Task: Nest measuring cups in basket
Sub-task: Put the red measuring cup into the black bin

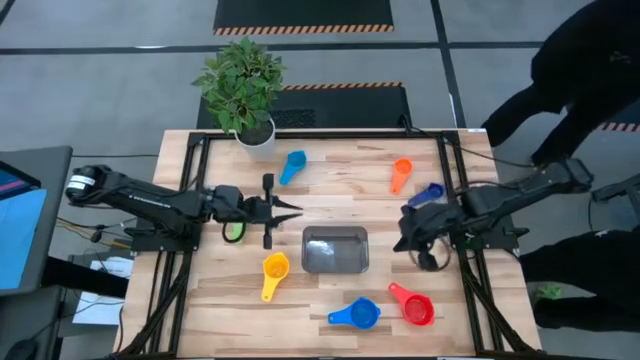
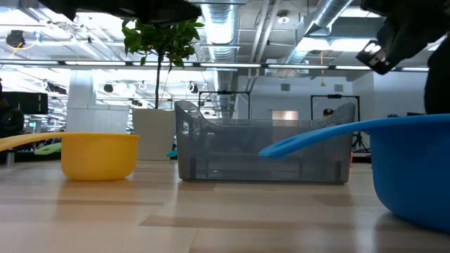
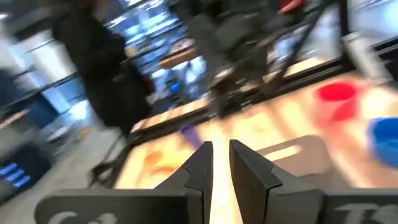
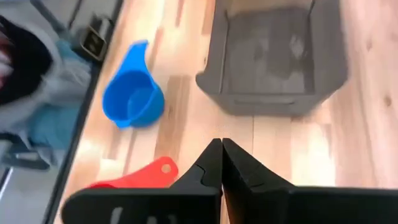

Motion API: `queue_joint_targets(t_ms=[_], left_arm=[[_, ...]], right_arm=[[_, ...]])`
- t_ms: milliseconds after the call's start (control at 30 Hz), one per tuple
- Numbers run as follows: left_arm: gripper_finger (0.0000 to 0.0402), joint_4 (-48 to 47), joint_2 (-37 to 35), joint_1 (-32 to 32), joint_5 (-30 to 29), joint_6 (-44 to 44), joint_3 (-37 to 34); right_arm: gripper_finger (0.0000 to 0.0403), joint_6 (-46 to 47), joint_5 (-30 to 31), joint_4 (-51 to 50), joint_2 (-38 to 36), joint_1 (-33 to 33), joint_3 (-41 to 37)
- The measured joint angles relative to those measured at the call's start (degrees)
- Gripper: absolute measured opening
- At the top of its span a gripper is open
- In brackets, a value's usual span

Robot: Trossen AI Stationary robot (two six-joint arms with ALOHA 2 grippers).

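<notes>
- The basket [image 1: 335, 250] sat at centre of the high view, slightly below the middle, on the wooden table [image 1: 330, 170]; nothing could be seen inside it.
- My left gripper [image 1: 297, 209] was left of centre, pointing right, just above and left of the basket. The fingers [image 3: 202, 171] stood narrowly parted with nothing between them.
- My right gripper [image 1: 403, 240] was right of centre, just beside the basket's right end. Its jaws were closed together and empty.
- The cups lay scattered around the basket, none nested: yellow cup [image 1: 274, 268] lower left, blue cup [image 1: 362, 313] and red cup [image 1: 417, 309] along the bottom, light blue cup [image 1: 292, 164] upper centre, orange cup [image 1: 401, 171] upper right, dark blue cup [image 1: 430, 193] just above my right arm.
- A green cup [image 1: 234, 230] showed partly under my left arm.
- A potted plant [image 1: 243, 85] stood at the table's top edge.
</notes>
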Motion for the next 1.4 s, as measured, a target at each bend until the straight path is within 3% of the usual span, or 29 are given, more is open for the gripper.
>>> queue_joint_targets(t_ms=[100,200,367,533,733,1000,1133,1267,1400], left_arm=[[0.0046,-2.80,-0.28,0.10,-8.50,-5.21,0.00],[0.0046,-3.31,-0.25,0.04,-11.30,-5.78,0.00],[0.0046,-4.68,-0.17,-0.10,-9.26,-4.94,0.00],[0.0046,-6.81,-0.15,-1.66,-5.63,-3.55,0.00],[0.0046,-6.24,-0.15,-3.49,-5.52,-8.16,0.00],[0.0046,-7.60,-0.15,-4.30,-5.43,-13.18,0.00],[0.0046,-9.77,-0.15,-4.33,-5.20,-13.67,0.00],[0.0046,-10.74,-0.15,-4.33,-5.22,-13.67,0.00],[0.0046,-10.87,-0.15,-4.33,-5.20,-13.67,0.00]], right_arm=[[0.0017,1.81,0.09,2.19,5.05,-0.56,0.35],[0.0019,5.68,0.89,4.41,10.38,-1.66,0.35],[0.0029,8.12,-1.11,5.85,19.77,-1.59,0.35],[0.0017,11.39,-11.55,-3.03,26.32,0.85,2.36],[0.0009,13.18,-11.53,-16.86,26.40,2.10,12.98],[0.0051,34.31,-18.22,-16.78,23.16,11.46,17.53],[0.0053,42.15,-17.08,-16.70,22.44,19.29,17.53],[0.0054,46.17,-8.06,-16.82,23.68,25.49,17.53],[0.0057,49.12,-1.90,-20.23,26.15,26.65,17.50]])
